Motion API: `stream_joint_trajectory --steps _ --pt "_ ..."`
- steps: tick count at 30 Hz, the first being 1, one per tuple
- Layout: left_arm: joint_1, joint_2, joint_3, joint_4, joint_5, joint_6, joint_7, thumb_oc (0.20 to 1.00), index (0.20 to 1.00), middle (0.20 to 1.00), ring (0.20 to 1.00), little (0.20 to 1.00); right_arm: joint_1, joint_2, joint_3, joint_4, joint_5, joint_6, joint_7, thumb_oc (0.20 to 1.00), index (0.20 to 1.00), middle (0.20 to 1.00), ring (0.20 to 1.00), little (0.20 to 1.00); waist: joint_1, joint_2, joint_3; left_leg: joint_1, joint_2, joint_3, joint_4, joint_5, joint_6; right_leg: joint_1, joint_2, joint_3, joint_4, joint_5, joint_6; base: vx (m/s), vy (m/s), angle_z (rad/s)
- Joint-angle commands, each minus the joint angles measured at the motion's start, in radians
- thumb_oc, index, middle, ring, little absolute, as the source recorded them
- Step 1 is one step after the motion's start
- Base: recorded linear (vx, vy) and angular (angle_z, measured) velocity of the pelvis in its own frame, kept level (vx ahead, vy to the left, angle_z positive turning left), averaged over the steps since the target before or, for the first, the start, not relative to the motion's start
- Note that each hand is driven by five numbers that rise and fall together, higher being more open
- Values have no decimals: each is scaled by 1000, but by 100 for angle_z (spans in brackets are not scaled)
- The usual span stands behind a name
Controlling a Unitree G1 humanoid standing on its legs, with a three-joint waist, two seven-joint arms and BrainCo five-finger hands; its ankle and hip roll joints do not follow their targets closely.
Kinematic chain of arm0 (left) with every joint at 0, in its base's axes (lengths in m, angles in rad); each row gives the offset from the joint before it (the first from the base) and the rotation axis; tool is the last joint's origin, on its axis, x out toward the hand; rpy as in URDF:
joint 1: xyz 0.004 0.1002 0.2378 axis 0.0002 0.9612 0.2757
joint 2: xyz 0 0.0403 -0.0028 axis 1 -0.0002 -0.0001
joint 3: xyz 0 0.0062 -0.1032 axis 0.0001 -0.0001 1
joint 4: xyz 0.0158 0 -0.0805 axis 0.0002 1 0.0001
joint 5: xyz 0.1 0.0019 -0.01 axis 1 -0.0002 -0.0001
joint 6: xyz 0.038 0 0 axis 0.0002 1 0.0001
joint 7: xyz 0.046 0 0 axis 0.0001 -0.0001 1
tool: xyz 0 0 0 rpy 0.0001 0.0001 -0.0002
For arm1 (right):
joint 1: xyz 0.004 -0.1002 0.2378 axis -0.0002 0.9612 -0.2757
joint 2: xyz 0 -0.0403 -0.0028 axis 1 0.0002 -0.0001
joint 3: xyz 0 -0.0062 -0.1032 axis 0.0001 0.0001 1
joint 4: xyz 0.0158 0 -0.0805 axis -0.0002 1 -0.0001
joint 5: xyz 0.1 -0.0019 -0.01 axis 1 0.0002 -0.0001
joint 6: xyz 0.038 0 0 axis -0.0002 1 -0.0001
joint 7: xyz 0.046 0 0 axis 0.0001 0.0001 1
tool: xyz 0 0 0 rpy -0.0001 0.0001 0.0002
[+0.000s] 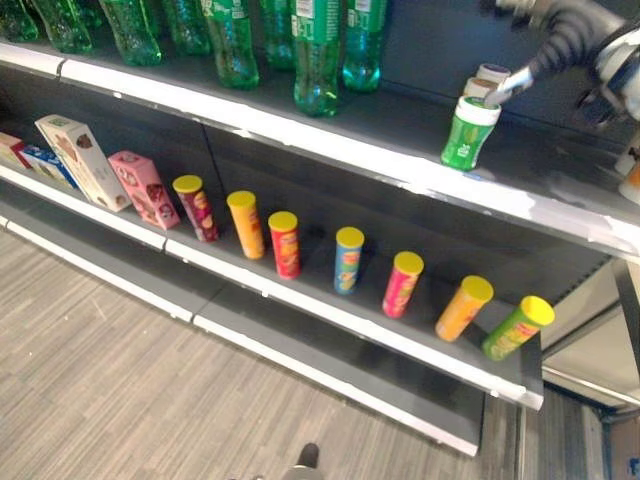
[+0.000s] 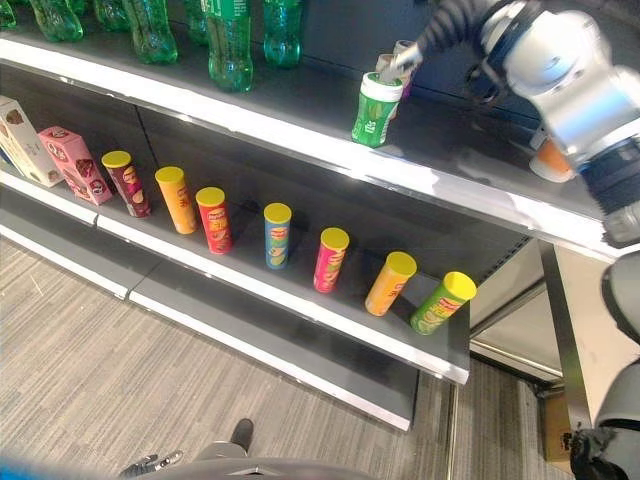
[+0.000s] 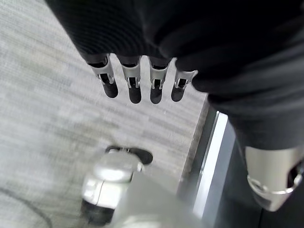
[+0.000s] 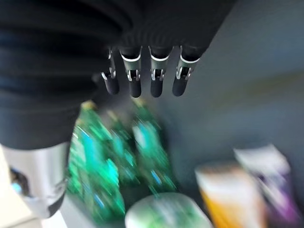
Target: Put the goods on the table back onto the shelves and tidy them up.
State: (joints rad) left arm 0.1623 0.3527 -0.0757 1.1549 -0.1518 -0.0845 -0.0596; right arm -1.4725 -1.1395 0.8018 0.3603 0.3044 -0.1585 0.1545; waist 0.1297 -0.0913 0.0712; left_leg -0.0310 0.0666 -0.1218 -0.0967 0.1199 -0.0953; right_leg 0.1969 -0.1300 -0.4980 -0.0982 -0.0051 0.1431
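Right hand (image 2: 415,52) with fingers (image 4: 135,80) straight and relaxed above green canister (image 1: 468,131) standing on upper shelf (image 1: 560,200), 7 tall tubes (image 1: 284,243) on lower shelf, left hand (image 3: 142,80) loose over floor (image 3: 42,104).

- Green bottles (image 1: 318,55) on the top shelf (image 1: 300,135) cut off at the necks by the upper edge.
- Two cups behind the green cup (image 1: 468,131): mostly hidden, only the tops visible.
- Orange cup (image 2: 551,160) partly hidden behind the right arm.
- Blue box (image 1: 45,165) partly covered by the white box (image 1: 82,160); red box (image 1: 10,150) cut by the left edge.
- Right wrist view: bottles and cups below the right hand (image 4: 142,78) blurred; labels unreadable.
- Left hand (image 3: 137,80): thumb in sight.
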Motion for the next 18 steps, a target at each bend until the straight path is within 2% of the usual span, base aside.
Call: stream_joint_trajectory --steps 1,3,5,8,10,11,12,18 --pt "-35 54 -4 54 -3 -9 20 1000 1000 1000 1000 1000 -31 -36 -46 -70 -61 -61 -117 1000 1000 1000 1000 1000 -2 -40 -24 87 87 114 14 -120 -69 -60 -17 40 32 -30 -15 3 59 -2" --pt "-43 38 12 61 7 -6 25 1000 1000 1000 1000 1000 89 -59 -160 -207 -105 -72 -134 1000 1000 1000 1000 1000 -29 -27 -27 90 82 123 14 -124 -62 -66 -23 48 34 -26 -10 4 74 -6" --pt "-75 10 30 54 22 -7 39 1000 1000 1000 1000 1000 430 -29 -456 -514 -155 -96 -121 1000 1000 1000 1000 1000 -75 -13 -33 115 78 156 14 -145 -50 -71 -30 87 36 -20 -4 12 119 -36" --pt "-79 -10 18 41 44 -10 48 1000 1000 1000 1000 1000 668 20 -597 -656 -126 -107 -77 1000 1000 1000 1000 1000 -112 -8 -38 140 76 199 14 -161 -41 -79 -40 124 39 -10 4 4 103 -54" --pt "-83 -13 13 36 47 -14 52 1000 1000 1000 1000 1000 718 31 -617 -676 -120 -108 -67 1000 1000 1000 1000 1000 -119 -9 -38 148 74 215 13 -166 -38 -84 -44 140 41 -5 9 -8 84 -64" --pt "-91 -28 6 31 56 -16 59 1000 1000 1000 1000 1000 789 49 -647 -711 -103 -112 -55 1000 1000 1000 1000 1000 -146 -6 -38 159 67 239 14 -174 -30 -95 -51 168 44 6 16 -16 57 -60" --pt "-91 -27 5 31 56 -17 59 1000 1000 1000 1000 1000 795 49 -653 -714 -102 -111 -54 1000 1000 1000 1000 1000 -143 -7 -39 160 67 241 14 -175 -29 -96 -51 171 44 6 16 -21 88 -50" --pt "-98 -42 3 18 58 -33 62 1000 1000 1000 1000 1000 970 80 -753 -763 -13 -116 -11 1000 1000 1000 1000 1000 -209 10 -37 185 45 315 17 -197 -5 -144 -75 261 60 32 37 -26 110 -46"
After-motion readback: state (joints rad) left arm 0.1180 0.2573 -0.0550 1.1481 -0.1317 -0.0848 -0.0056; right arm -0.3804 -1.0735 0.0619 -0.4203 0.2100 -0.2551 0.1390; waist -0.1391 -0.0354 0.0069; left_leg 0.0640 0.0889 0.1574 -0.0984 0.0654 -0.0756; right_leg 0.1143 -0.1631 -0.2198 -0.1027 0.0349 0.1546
